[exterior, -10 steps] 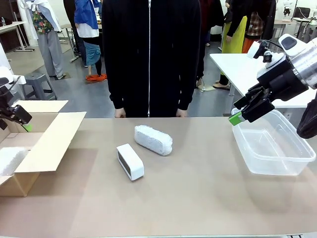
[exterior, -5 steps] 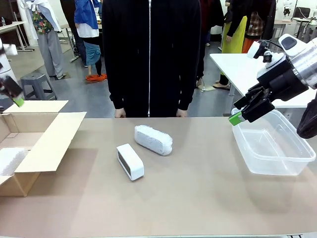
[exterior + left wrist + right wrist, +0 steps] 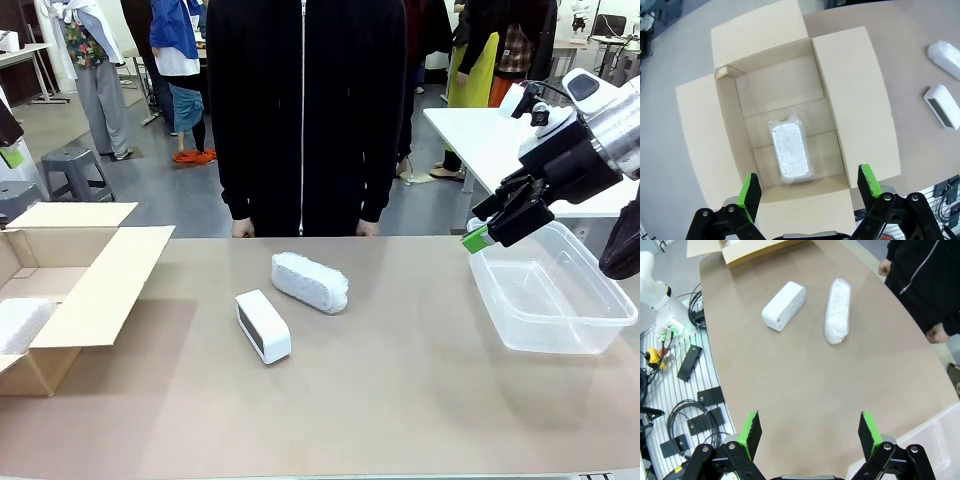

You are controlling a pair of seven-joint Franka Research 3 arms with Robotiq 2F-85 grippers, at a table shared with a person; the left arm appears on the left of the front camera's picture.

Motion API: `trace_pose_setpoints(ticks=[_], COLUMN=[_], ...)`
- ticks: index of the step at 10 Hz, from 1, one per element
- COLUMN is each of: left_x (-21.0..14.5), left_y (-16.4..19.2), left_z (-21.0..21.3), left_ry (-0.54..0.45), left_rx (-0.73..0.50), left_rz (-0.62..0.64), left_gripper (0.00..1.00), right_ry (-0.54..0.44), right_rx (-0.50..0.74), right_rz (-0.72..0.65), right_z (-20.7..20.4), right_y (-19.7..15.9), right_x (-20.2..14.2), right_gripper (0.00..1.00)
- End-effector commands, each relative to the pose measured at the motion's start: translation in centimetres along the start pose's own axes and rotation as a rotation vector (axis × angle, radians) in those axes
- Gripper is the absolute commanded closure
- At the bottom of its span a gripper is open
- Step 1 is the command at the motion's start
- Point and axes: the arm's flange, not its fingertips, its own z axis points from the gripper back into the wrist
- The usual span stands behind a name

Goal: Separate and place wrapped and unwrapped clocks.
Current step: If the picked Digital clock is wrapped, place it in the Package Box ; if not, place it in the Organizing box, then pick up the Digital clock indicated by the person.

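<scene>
One wrapped clock (image 3: 310,282), a bumpy white bundle, lies mid-table, and the smooth white unwrapped clock (image 3: 263,326) with its dark face lies just in front of it. A second wrapped clock (image 3: 20,322) rests inside the open cardboard box (image 3: 95,285) at the left. My left gripper (image 3: 809,184) hangs high over that box, open and empty, with the bundle (image 3: 790,152) on the box floor (image 3: 780,90) below. My right gripper (image 3: 478,236) hovers open and empty above the near-left corner of the clear plastic bin (image 3: 550,300). The right wrist view shows the unwrapped clock (image 3: 784,305) and the wrapped clock (image 3: 837,311) far below.
A person in a black zipped jacket (image 3: 305,110) stands at the far edge with both hands (image 3: 935,332) resting at the table rim. The clear bin holds nothing. Brown tabletop (image 3: 400,400) lies bare between the clocks and the bin.
My left gripper has risen from just above the box toward the upper left edge of the front view. The right arm and both clocks on the table have not moved.
</scene>
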Motion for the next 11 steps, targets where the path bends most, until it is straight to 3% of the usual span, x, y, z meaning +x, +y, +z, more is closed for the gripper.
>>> trace_pose_setpoints(ticks=[1, 2, 11], left_x=[0.5, 0.0, 0.0], left_y=[-0.7, 0.0, 0.0], left_z=[-1.8, 0.0, 0.0], left_ry=[0.051, 0.000, 0.000], left_rx=[-0.021, 0.000, 0.000], left_rz=[0.062, 0.000, 0.000], left_gripper=[0.00, 0.00, 0.00], right_ry=[-0.021, -0.021, -0.021], right_rx=[0.021, 0.021, 0.021], right_rz=[-0.003, -0.003, -0.003], right_z=[-0.2, -0.2, -0.2], right_y=[-0.1, -0.1, -0.1], right_x=[0.0, 0.0, 0.0], right_gripper=[0.00, 0.00, 0.00])
